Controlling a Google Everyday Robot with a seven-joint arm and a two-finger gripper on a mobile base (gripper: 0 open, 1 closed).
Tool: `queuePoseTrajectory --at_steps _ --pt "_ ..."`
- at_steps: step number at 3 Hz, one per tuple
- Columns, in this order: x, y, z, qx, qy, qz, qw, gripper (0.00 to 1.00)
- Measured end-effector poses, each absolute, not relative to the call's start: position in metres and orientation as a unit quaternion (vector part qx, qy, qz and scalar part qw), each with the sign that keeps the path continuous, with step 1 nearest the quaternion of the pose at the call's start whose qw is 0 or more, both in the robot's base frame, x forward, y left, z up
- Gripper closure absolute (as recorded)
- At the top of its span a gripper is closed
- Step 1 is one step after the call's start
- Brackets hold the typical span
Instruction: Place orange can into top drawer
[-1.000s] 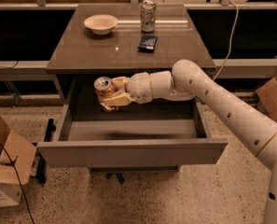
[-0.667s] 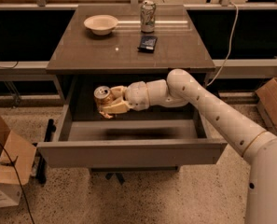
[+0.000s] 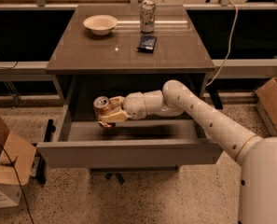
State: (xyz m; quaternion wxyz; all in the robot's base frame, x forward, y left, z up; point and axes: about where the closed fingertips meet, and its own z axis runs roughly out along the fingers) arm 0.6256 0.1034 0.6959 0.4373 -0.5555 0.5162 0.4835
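Observation:
The orange can (image 3: pixel 101 108) is upright, its silver top showing, in my gripper (image 3: pixel 109 113). The gripper is opening at the can's side, inside the pulled-out top drawer (image 3: pixel 128 154), at its left part, low over the drawer floor. My white arm reaches in from the right, over the drawer's right side. The can's bottom is hidden by the fingers (image 3: pixel 114 117), so I cannot tell whether it touches the floor.
On the grey table (image 3: pixel 128 50) above stand a white bowl (image 3: pixel 100 24), a silver-and-green can (image 3: pixel 147 16) and a small dark packet (image 3: pixel 147 43). Cardboard boxes stand on the floor at left (image 3: pixel 5 164) and right (image 3: pixel 274 101).
My gripper has moved down with the orange can, deeper into the drawer's left part.

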Motion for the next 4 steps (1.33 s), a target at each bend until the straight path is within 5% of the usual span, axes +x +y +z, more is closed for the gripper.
queuePoseTrajectory --at_steps 2,3,4 --pt "0.6233 0.1087 0.6847 -0.54 0.532 0.488 0.432 0.11" --pt "0.6226 0.1108 0.6849 -0.541 0.531 0.489 0.432 0.0" --pt "0.6226 0.1108 0.6849 -0.541 0.531 0.489 0.432 0.0"
